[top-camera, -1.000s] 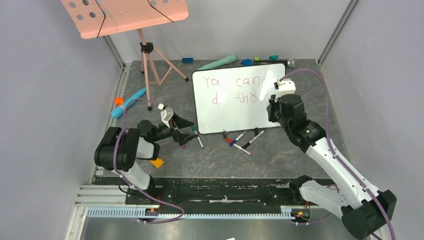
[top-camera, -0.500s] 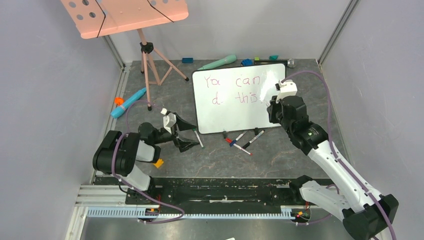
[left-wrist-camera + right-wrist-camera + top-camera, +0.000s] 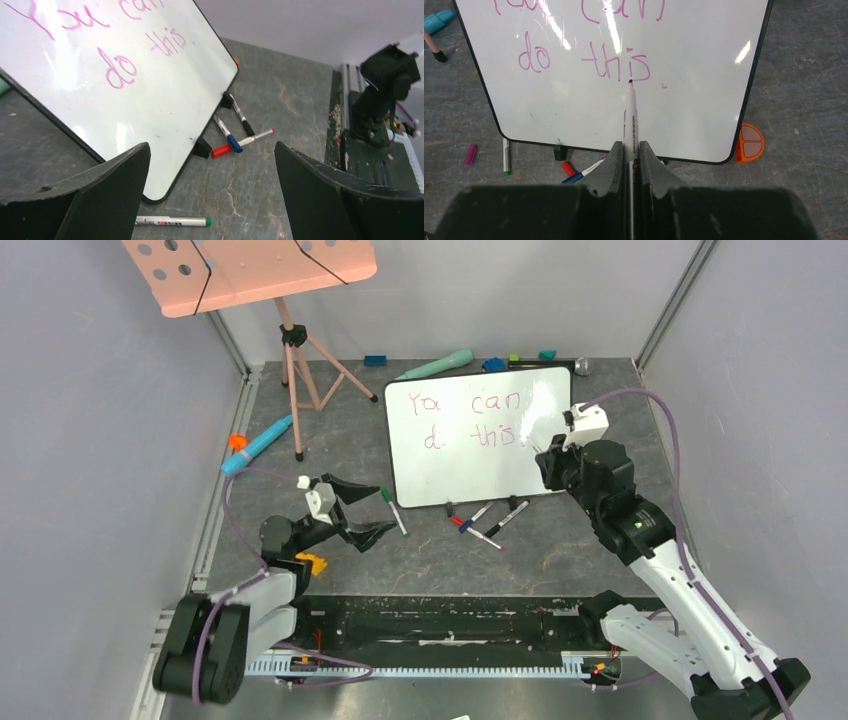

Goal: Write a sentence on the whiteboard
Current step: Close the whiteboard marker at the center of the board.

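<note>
**Overhead and wrist views of the writing station.**

The grey, veined tabletop [image 3: 560, 555] carries every item.

The right arm [image 3: 665, 565] rises from its base at the near right corner. It reaches diagonally forward and left, and its wrist ends over the right edge of the whiteboard [image 3: 455, 475].

The left arm [image 3: 250, 600] is folded low at the near left. Its forearm points right, toward the board's near left corner.

The whiteboard sits mid-tabletop, slightly towards the back, with black clip feet [image 3: 202, 148] along its near edge.

A pink perforated board [image 3: 250, 270] stands on a tripod at the far left.

The sentence [image 3: 616, 65] runs in two magenta lines across the upper half of the whiteboard. It reads "You can" above "do this", with a small dot after it.

The left fingers [image 3: 382, 510] are spread wide apart and hold nothing.

The right fingers [image 3: 629, 149] are clamped on a red-tipped marker [image 3: 630, 120]. The marker points at the board, its tip just below the "s" of "this". Whether the tip touches the surface cannot be told.

A green-capped marker [image 3: 172, 220] lies on the tabletop just off the board's near left corner, between the spread left fingers in the wrist view.

Several loose markers [image 3: 487, 523] lie crossed beside the near clip feet.

An orange disc [image 3: 750, 142] lies at the board's near right corner. A pink cap [image 3: 470, 154] lies left of the green-capped marker.
</note>
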Action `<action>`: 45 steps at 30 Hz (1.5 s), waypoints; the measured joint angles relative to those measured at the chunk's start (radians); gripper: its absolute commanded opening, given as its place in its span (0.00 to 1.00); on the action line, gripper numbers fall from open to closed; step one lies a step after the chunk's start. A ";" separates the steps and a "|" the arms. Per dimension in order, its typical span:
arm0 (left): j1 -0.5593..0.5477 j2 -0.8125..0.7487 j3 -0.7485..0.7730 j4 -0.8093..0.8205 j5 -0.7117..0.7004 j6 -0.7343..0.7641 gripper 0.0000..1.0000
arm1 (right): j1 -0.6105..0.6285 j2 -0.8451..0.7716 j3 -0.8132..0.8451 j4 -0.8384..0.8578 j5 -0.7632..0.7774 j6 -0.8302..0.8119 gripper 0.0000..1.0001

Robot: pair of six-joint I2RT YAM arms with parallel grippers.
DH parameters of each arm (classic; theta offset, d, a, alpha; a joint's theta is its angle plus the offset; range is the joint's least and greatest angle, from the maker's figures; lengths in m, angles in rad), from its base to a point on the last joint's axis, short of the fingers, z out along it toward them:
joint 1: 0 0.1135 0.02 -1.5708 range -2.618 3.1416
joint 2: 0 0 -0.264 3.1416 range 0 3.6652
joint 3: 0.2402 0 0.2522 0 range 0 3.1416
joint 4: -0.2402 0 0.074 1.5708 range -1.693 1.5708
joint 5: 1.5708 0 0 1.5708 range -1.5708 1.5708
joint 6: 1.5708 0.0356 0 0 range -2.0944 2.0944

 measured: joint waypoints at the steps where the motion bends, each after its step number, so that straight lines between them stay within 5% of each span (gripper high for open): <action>1: 0.000 -0.078 0.001 -0.059 -0.029 -0.008 0.99 | 0.000 -0.010 0.000 -0.003 -0.005 0.000 0.00; 9: -0.006 -0.630 -0.043 -0.445 -0.537 -0.357 0.99 | 0.000 -0.046 0.028 -0.057 -0.084 0.012 0.00; 13: -0.007 -0.816 0.007 -0.829 -0.707 -0.461 0.94 | 0.000 -0.047 0.085 -0.093 -0.117 0.016 0.00; 19: -0.067 -0.580 0.290 -1.435 -0.859 -0.462 0.77 | 0.000 -0.047 0.113 -0.104 -0.150 0.023 0.00; 24: -0.265 -0.355 0.410 -1.659 -1.053 -0.414 0.69 | 0.000 -0.045 0.105 -0.107 -0.164 0.031 0.00; 27: -0.309 -0.267 0.417 -1.715 -1.111 -0.394 0.62 | 0.000 -0.044 0.092 -0.108 -0.169 0.031 0.00; 45: -0.359 0.051 0.507 -1.728 -1.203 -0.311 0.57 | 0.000 -0.005 0.081 -0.109 -0.181 0.022 0.00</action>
